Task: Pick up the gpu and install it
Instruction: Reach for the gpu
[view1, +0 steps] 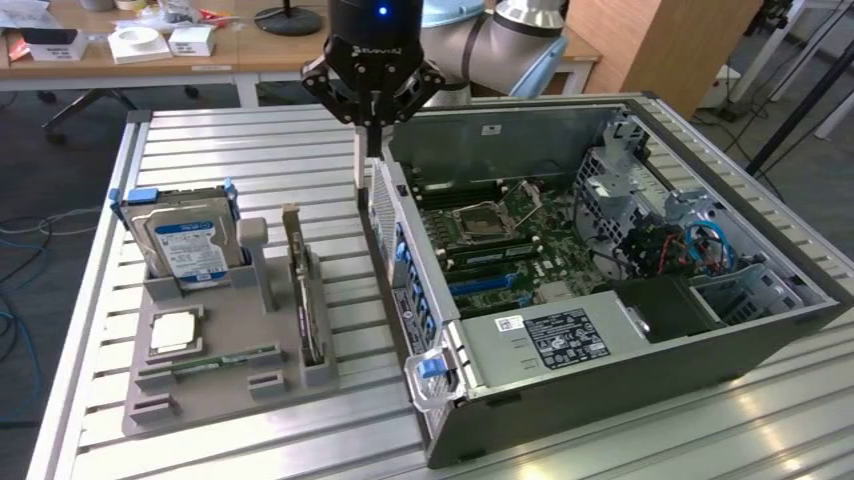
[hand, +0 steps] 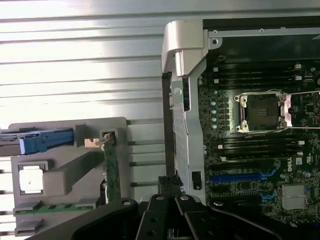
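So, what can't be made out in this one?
- gpu: exterior view, standing edge-on in the grey tray, so its face is hidden.
- One end of the gpu: wrist view, covered by the linkage of the gripper.
- Power supply label: exterior view, print too small to read.

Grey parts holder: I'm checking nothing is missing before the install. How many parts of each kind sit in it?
hard drive: 1
gpu: 1
processor chip: 1
memory stick: 1
Total: 4
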